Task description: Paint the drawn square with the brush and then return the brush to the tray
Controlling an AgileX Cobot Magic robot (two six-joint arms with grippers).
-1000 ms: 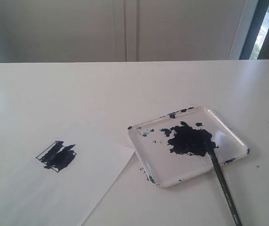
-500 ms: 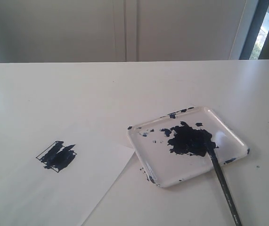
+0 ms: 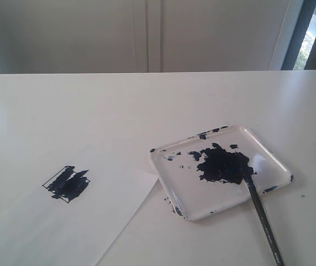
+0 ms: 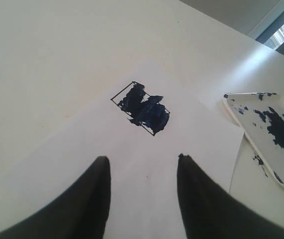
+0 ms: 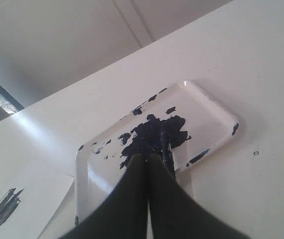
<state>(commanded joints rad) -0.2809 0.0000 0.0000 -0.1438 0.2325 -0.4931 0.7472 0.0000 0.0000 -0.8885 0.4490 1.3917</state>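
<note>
The drawn square [image 3: 66, 184] on the white paper sheet [image 3: 63, 233] is smeared with dark navy paint. The brush [image 3: 260, 213] lies with its tip in the paint blot [image 3: 221, 165] of the clear tray [image 3: 202, 197] and its handle over the near rim. Neither gripper shows in the exterior view. My left gripper [image 4: 142, 158] is open and empty above the paper, short of the square [image 4: 142, 108]. My right gripper [image 5: 149, 157] is shut, its fingers pressed together short of the tray [image 5: 211, 124]. The brush [image 5: 166, 152] lies just beside them, not between them.
The white table [image 3: 146, 105] runs back to a pale wall with cabinet doors. A window strip [image 3: 307, 33] is at the far right. The paper's corner [image 3: 155, 178] comes close to the tray's left rim. Paint splatters dot the tray's edges.
</note>
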